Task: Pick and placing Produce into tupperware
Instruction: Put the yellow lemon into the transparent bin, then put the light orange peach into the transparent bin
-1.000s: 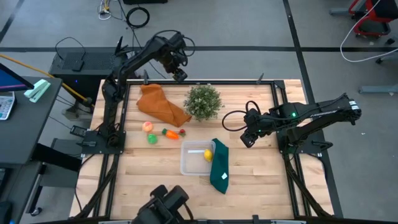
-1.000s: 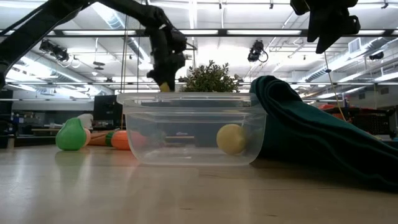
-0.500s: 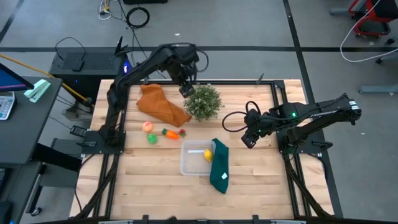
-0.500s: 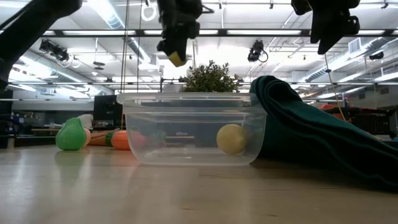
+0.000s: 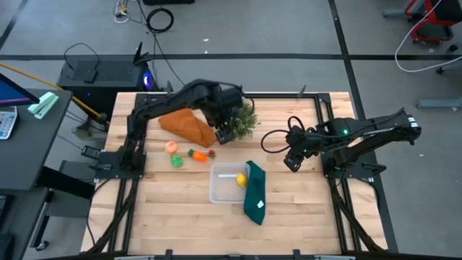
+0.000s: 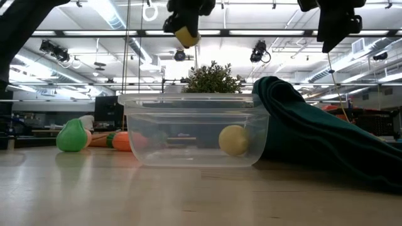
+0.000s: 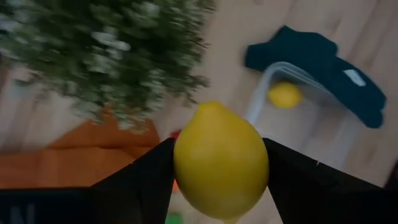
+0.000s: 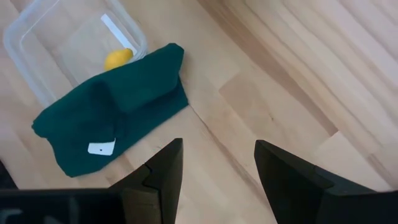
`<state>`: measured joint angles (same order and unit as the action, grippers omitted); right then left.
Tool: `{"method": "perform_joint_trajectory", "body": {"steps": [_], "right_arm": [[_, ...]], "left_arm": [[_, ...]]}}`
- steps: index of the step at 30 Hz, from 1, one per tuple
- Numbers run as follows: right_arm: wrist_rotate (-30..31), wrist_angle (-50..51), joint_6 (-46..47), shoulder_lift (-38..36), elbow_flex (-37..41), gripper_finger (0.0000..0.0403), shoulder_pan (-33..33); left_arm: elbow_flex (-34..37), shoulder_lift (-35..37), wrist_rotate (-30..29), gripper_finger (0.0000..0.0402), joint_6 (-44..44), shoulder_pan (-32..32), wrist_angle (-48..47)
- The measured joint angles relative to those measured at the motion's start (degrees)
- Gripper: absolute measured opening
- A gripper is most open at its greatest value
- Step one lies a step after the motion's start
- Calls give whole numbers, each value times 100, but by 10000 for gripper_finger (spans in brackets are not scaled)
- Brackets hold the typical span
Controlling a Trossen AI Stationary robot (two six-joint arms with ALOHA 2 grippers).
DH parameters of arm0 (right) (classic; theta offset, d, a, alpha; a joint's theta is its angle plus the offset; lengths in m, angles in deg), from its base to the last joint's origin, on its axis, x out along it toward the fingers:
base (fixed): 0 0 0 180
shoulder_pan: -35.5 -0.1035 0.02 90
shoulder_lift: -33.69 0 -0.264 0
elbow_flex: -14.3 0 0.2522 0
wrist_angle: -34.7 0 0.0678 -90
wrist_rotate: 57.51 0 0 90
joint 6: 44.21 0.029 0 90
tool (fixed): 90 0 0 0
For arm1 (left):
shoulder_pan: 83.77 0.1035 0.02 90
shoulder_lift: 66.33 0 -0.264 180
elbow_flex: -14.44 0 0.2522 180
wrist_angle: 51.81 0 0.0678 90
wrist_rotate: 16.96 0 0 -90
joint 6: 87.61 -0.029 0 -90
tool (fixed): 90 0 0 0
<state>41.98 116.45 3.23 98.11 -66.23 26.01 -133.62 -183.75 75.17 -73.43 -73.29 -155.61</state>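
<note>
Lemon (image 7: 221,162) is clamped between the fingers of the left claw (image 5: 223,135), held in the air beside the potted plant (image 5: 241,118), above the counter (image 5: 180,209). A second lemon (image 5: 241,180) lies in the tupperware (image 5: 220,189). The right claw (image 5: 291,163) is held apart, off to the side.

No text, brand, number or sign can be read. The white tag (image 8: 99,148) on the green cloth (image 8: 112,112) shows no legible print, and the white strip (image 8: 116,29) in the tupperware (image 8: 25,59), beside the lemon (image 8: 118,58), looks blank.
</note>
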Motion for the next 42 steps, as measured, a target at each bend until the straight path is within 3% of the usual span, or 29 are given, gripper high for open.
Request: {"method": "perform_joint_trajectory", "body": {"steps": [8, 16, 25, 32, 38, 42], "right_arm": [[0, 91, -120, -141, 0, 165, 0], [4, 108, -75, -163, 0, 165, -4], [5, 94, 109, -160, 0, 165, -4], [63, 56, 162, -156, 0, 165, -4], [104, 85, 186, -160, 0, 165, -7], [114, 225, 188, -164, 2, 165, -7]], "left_arm": [[0, -3, -55, 213, 476, -593, 58], [150, -34, -59, 240, 468, -1160, 316], [162, -254, -209, 151, 476, -1806, 871], [157, -461, -453, 99, 582, -1916, 1182], [166, -691, -468, 81, 477, -1918, 1134], [160, -818, -470, 100, 469, -1916, 1101]]}}
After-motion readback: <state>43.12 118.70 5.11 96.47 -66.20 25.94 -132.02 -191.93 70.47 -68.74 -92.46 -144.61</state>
